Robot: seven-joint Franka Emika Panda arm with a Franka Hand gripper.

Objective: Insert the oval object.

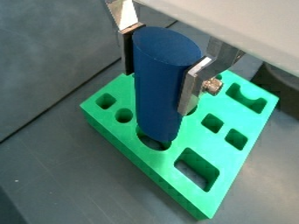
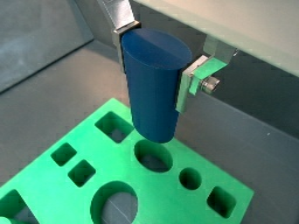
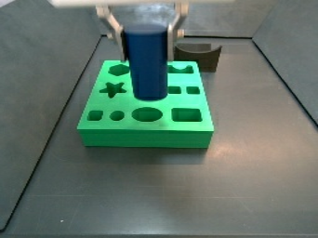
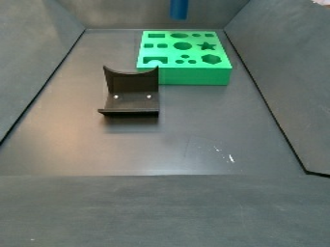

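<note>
Gripper (image 1: 163, 59), silver-plated fingers clenched on tall dark blue smooth oval peg (image 1: 160, 83), upright above green plastic block (image 1: 222, 188) with shaped holes. Step: alignment, peg tip over oval hole (image 2: 152, 155). Next move, by judgement: straight descent, orientation matched.

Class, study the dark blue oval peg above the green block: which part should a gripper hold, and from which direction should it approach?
Grip the oval peg on its upper half, coming from above. It stands upright with smooth sides, so the gripper, shut on it now, leaves the lower end free to enter the green block.
</note>
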